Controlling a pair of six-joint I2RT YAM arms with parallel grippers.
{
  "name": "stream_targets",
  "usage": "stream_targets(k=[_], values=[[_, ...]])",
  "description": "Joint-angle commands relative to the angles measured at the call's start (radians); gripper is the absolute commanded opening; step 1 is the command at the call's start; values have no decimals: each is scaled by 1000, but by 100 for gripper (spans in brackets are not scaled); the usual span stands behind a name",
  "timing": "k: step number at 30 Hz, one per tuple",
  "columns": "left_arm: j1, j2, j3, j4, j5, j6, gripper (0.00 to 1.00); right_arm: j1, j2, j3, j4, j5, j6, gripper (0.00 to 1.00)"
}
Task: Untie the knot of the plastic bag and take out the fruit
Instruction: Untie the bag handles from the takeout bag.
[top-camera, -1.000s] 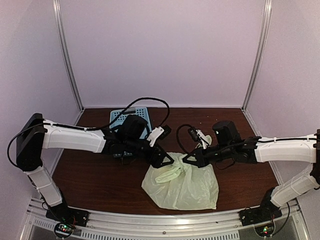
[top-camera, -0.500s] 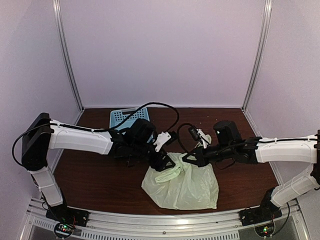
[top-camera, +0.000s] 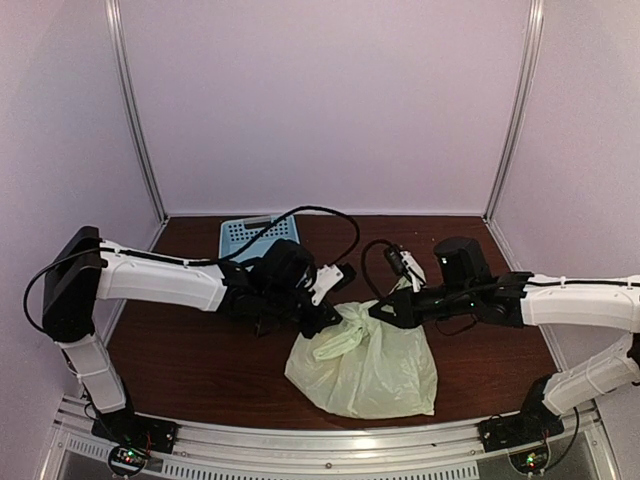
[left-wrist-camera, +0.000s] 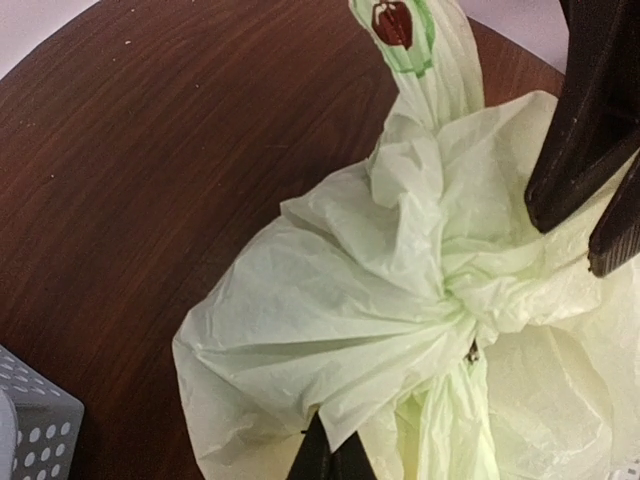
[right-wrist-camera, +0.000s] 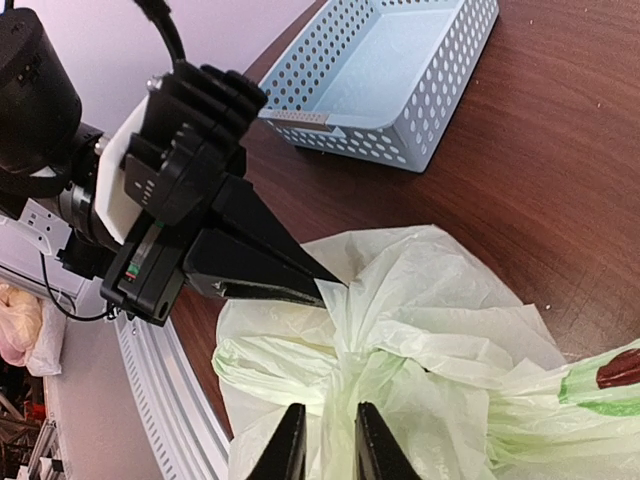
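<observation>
The pale yellow-green plastic bag (top-camera: 370, 370) lies on the brown table between my two arms, and its knot (left-wrist-camera: 468, 305) is still tied. My left gripper (top-camera: 331, 321) is shut on a fold of the bag's top, just left of the knot (top-camera: 356, 324). In the left wrist view its tips (left-wrist-camera: 335, 445) pinch the edge of that flap. My right gripper (right-wrist-camera: 328, 440) stands slightly open at the other side, with a twisted strand of the bag (right-wrist-camera: 420, 330) running between its fingers. The fruit is hidden inside the bag.
A light blue perforated basket (top-camera: 240, 234) stands at the back left, behind my left arm, and also appears in the right wrist view (right-wrist-camera: 400, 60). A loose handle with a dark red mark (left-wrist-camera: 395, 25) trails from the knot. A metal rail (top-camera: 320, 440) runs along the near edge.
My left gripper shut on a fold of the bag's top. My right gripper's jaws have parted a little, and the bag's top has been drawn up slightly.
</observation>
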Motion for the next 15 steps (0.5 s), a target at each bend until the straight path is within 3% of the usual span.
stream_targets(k=[1, 4, 10, 12, 15], values=[[-2, -87, -2, 56, -45, -48, 0, 2, -75, 72, -73, 117, -25, 22], [-1, -123, -5, 60, -49, -80, 0, -2, -116, 107, -114, 185, -32, 37], [-2, -201, -83, 135, -73, -134, 0, -2, -188, 153, -278, 366, -43, 80], [-1, -218, -103, 143, -92, -145, 0, -2, -220, 137, -332, 425, -24, 87], [-1, -230, -124, 149, -101, -157, 0, 2, -258, 89, -382, 449, 15, 89]])
